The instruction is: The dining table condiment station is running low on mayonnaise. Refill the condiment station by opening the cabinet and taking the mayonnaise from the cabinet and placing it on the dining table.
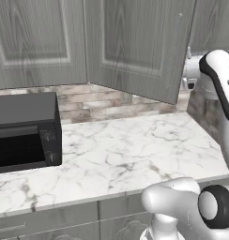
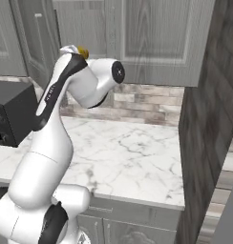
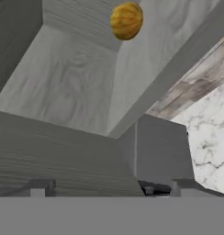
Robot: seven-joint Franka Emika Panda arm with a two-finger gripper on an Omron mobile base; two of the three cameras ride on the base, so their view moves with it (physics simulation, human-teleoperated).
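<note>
End effector [image 3: 107, 186] open inside cabinet [image 3: 77, 87], by orange item [image 3: 126, 20].

Both base views share the marble counter [image 1: 125, 150]; hand view peers closely into the cabinet [image 3: 77, 87].

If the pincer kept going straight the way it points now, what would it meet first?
Probably the inside of the open cabinet, its grey panels. The round orange item sits off to one side; depth is hard to judge.
</note>
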